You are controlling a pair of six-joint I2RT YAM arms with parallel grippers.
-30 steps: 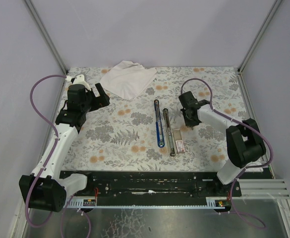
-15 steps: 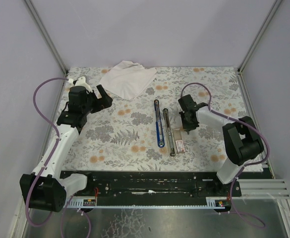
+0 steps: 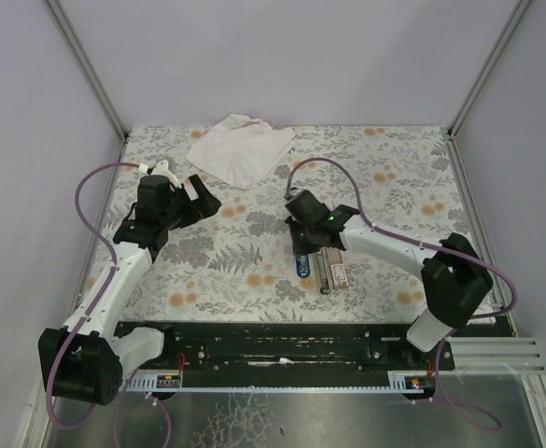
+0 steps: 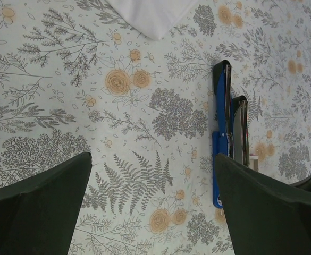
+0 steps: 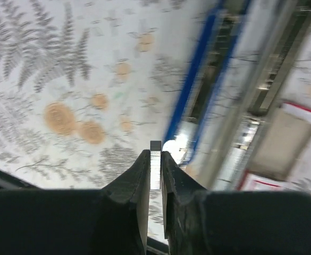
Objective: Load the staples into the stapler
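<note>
Insertion is our step: right tool [image 5: 155, 155] pinches a staple strip [image 5: 155, 144] over the open blue stapler [image 5: 195, 69]. Next we align it with the channel. Left tool [image 4: 152, 159] gapes wide.

Silvery staple strip [image 5: 155, 166] pinched in the right gripper [image 5: 155, 154]; open blue stapler [image 5: 196, 68] just beyond (blurred), staple box [image 5: 282, 142] to its right.

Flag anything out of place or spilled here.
Nothing stands out. Blue stapler and grey stapler lie side by side, staple box beside them, nothing visibly spilled; a crumpled cloth sits at the far edge.
</note>
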